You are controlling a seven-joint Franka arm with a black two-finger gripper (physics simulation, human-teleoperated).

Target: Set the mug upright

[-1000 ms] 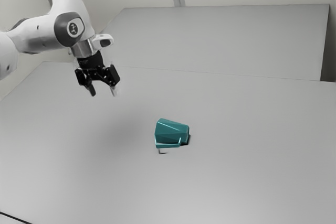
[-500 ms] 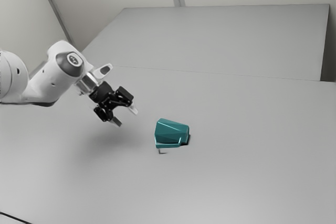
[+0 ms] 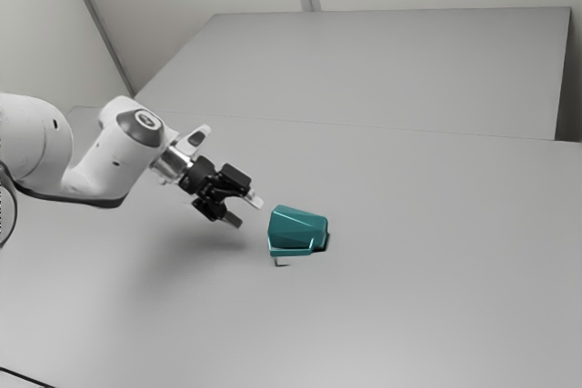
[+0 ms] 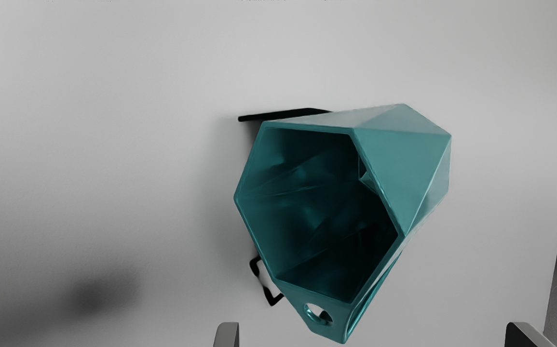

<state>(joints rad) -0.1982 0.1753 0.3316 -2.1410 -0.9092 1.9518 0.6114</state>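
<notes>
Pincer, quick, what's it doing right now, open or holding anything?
Pincer: open, holding nothing; the teal mug lies on its side ahead of it.

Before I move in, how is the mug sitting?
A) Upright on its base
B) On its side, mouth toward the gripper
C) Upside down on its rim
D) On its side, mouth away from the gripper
B: the mug lies on the table with its wide end toward the gripper, and the wrist view looks in through its open mouth.
</notes>
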